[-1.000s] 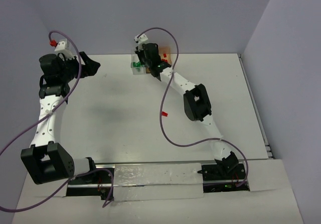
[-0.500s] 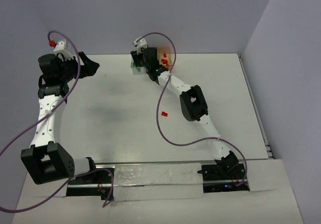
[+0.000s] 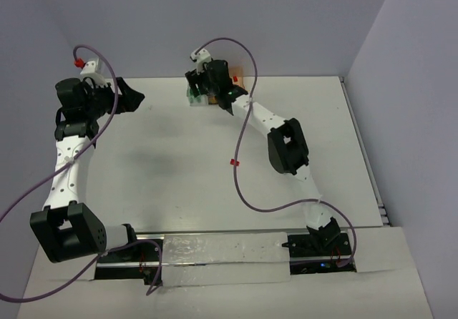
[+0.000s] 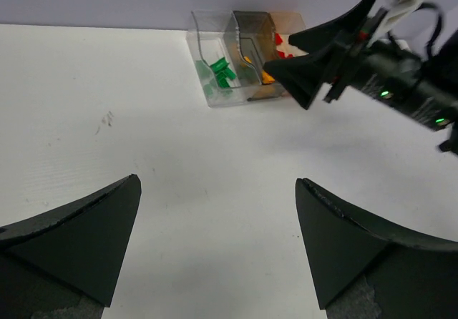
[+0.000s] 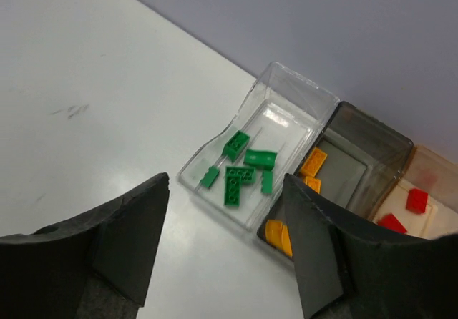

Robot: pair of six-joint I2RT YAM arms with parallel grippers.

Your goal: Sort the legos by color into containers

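The right claw (image 5: pixel 225 183) hangs with its fingers apart and nothing between them, directly over the clear container (image 5: pixel 286 76). In the top view it sits at the upper centre of the frame. Through the gap in the wrist view the green legos (image 5: pixel 243 169) lie loose on the clear box's floor. To the right, the smoky container (image 5: pixel 372 129) holds orange-yellow legos (image 5: pixel 313 162). At the lower right edge, the orange-tinted container (image 5: pixel 429 162) holds red legos (image 5: pixel 416 199). The three boxes stand touching in a row against the back wall.

The left claw (image 4: pixel 216 182) is spread wide and empty, at the upper left of the top view, above bare table (image 4: pixel 107 83) and well apart from the boxes.

One small red piece (image 3: pixel 233 163), most likely a lego, lies alone on the table in the middle of the top view, well clear of the containers. It looks like the only brick left out, so the sort seems close to done.

That brick should be very light, rigid and slick. It is far smaller than the fingers, so a glancing touch could flick it away. A pinch across two flat opposite sides, coming straight down with the tips nearly on the table, would be safest. The boxes look light too and could slide if nudged.
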